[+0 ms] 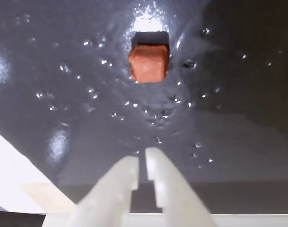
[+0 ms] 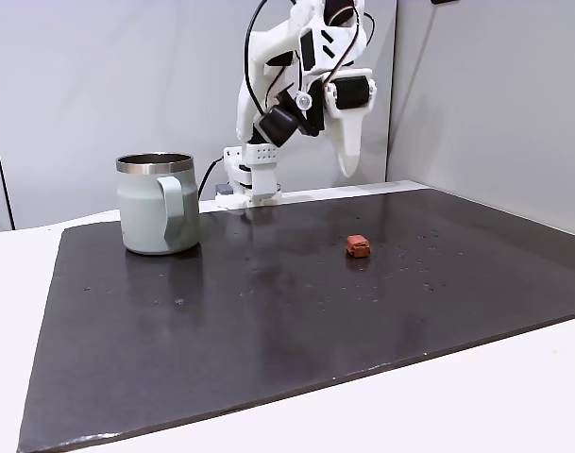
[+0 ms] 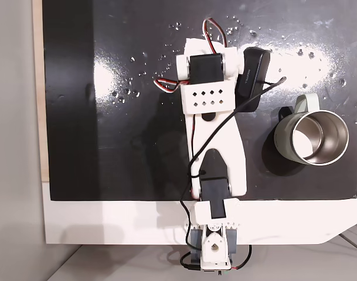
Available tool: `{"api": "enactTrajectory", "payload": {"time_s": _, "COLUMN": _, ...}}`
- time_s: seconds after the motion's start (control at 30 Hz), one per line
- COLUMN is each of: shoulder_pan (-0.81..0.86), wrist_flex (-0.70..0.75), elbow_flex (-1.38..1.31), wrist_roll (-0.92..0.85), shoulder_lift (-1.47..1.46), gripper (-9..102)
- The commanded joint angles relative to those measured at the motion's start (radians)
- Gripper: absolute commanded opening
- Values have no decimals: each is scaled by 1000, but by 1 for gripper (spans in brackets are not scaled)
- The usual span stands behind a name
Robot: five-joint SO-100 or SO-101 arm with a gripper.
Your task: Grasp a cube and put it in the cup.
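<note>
Your white gripper (image 1: 142, 158) nearly closed and empty, raised above the dark mat (image 2: 268, 321), orange-red cube (image 2: 359, 246) on the mat right of the sage-green mug (image 2: 157, 204), well apart.

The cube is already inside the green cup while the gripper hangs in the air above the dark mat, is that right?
Not quite. The cube is not in the cup; it lies on the dark mat, well apart from the cup, as the fixed view from the side shows. The rest holds: the gripper hangs in the air above the mat.
</note>
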Motion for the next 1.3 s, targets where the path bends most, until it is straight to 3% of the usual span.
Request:
{"api": "enactTrajectory", "payload": {"time_s": 0.0, "shoulder_pan": 5, "wrist_flex": 18, "elbow_flex": -104, "wrist_roll": 9, "shoulder_lift": -29, "gripper": 0}}
{"api": "enactTrajectory", "payload": {"time_s": 0.63, "shoulder_pan": -17, "wrist_flex": 61, "elbow_flex": -267, "wrist_roll": 12, "shoulder_lift": -219, "gripper": 0}}
{"api": "enactTrajectory", "payload": {"time_s": 1.0, "shoulder_pan": -20, "wrist_flex": 94, "elbow_flex": -270, "wrist_roll": 20, "shoulder_lift": -235, "gripper": 27}}
{"api": "enactTrajectory", "payload": {"time_s": 1.27, "shoulder_pan": -18, "wrist_flex": 104, "elbow_flex": -264, "wrist_roll": 21, "shoulder_lift": -262, "gripper": 30}}
